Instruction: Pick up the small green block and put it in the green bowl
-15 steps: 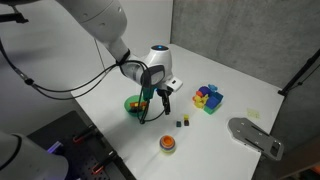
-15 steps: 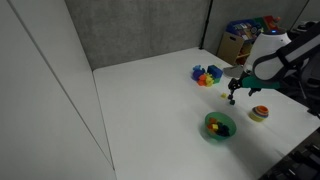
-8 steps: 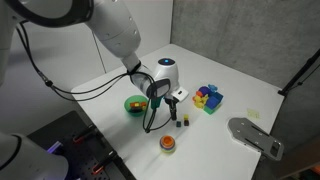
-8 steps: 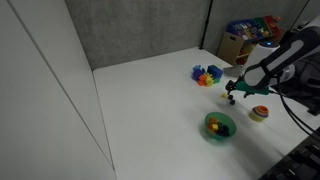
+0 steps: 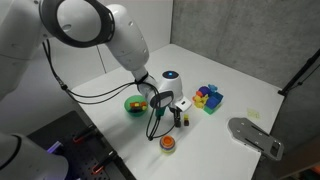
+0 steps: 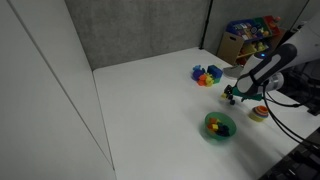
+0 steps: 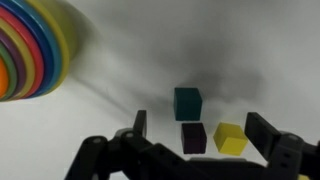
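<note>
Reaching looks to be the step in hand. The Panda arm (image 5: 120, 40) is hanging over the white table (image 5: 240, 88) with nothing grasped yet. In an exterior view the green bowl (image 5: 128, 109) is sitting near the gripper (image 5: 178, 112), at about its 9 o'clock. In the wrist view the jaws are standing spread wide and empty, the fingers (image 7: 138, 124) flanking a knot of tiny cubes. The small green block (image 7: 187, 102) is lying on the table at 12 o'clock of a dark cube (image 7: 194, 137), just beside it. A yellow cube (image 7: 229, 137) is sitting at that dark cube's 3 o'clock. The block is looking dark teal, matte and square-edged. Next, I judge, the jaws are needing to centre on it alone — its neighbours are crowding the grasp.
</note>
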Tool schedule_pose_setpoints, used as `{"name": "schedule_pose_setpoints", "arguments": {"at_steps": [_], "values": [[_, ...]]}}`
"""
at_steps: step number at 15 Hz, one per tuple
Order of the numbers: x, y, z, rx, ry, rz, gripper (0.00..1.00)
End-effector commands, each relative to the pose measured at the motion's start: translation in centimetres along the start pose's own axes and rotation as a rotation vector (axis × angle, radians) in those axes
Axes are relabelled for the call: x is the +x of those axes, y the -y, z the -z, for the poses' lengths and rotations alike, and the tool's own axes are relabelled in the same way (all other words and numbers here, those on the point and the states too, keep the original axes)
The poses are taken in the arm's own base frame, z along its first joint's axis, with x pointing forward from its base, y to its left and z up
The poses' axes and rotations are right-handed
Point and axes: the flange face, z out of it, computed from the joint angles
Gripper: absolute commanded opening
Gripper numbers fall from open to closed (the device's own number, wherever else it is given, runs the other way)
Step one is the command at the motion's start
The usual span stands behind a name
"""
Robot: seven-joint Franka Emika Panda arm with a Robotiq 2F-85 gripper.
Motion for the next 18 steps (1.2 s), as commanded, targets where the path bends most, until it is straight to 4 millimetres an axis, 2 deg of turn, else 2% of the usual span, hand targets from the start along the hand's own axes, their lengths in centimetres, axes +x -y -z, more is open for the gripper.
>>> {"name": "schedule_pose_setpoints", "arguments": {"at_steps": [1,2,3,4,7,12,13,18], "values": [[1.2,-0.1,-2.0,-0.002,-0.010,-0.010,1.00],[1.2,-0.2,-2.5,-0.006,-0.009,-0.013,1.00],[1.3,-0.2,-2.9,-0.009,-0.012,-0.015,0.75],[1.3,-0.3,-3.2,-0.012,-0.014,-0.016,0.74],[1.6,-0.2,-3.5,-0.014,-0.014,-0.027,0.49],[1.5,0.3,-1.4,0.011,0.000,-0.022,0.09],[1.3,0.5,-0.8,0.019,0.000,-0.017,0.07],[-0.4,2.1,3.4,0.077,0.002,0.037,0.09]]}}
